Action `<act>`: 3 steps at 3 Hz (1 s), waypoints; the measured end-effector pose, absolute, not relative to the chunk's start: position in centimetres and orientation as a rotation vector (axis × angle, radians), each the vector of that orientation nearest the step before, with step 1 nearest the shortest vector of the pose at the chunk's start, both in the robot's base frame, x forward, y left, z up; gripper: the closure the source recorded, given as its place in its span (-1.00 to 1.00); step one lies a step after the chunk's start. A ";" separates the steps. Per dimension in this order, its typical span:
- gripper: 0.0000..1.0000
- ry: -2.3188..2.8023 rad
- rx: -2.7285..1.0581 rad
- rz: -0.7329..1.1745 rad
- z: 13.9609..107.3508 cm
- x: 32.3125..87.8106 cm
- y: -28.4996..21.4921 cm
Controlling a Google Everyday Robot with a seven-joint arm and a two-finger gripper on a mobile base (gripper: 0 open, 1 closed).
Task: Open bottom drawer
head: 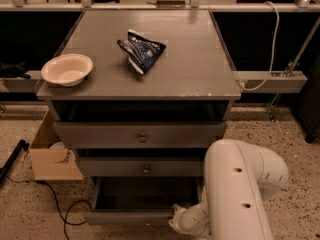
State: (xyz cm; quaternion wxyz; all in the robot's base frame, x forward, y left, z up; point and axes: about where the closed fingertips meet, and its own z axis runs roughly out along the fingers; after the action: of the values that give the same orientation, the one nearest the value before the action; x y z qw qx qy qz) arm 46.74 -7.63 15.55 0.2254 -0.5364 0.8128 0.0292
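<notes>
The grey cabinet has three drawer fronts with small round knobs. The bottom drawer (127,217) stands pulled out toward me, its dark inside showing above the front panel. My gripper (176,215) is low at the right end of that front panel, at the tip of my white arm (240,194). The arm's bulky link covers the cabinet's lower right corner and the drawer's right end. The bottom drawer's knob shows to the left of my gripper.
The top drawer (142,134) and middle drawer (145,168) sit pushed in. A white bowl (67,69) and a blue snack bag (142,51) lie on the cabinet top. A cardboard box (52,156), a black cable (65,209) and a dark pole (12,156) are on the floor at left.
</notes>
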 end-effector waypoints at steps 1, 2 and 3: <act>1.00 2.240 -1.488 0.075 15.7 46.8 -7.4; 1.00 2.240 -1.489 0.075 15.7 46.8 -7.4; 1.00 2.240 -1.490 0.076 15.8 46.8 -7.2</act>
State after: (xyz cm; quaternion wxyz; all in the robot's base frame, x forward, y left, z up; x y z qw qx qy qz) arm 46.81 -7.16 15.77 0.2232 -0.5398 0.8112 0.0277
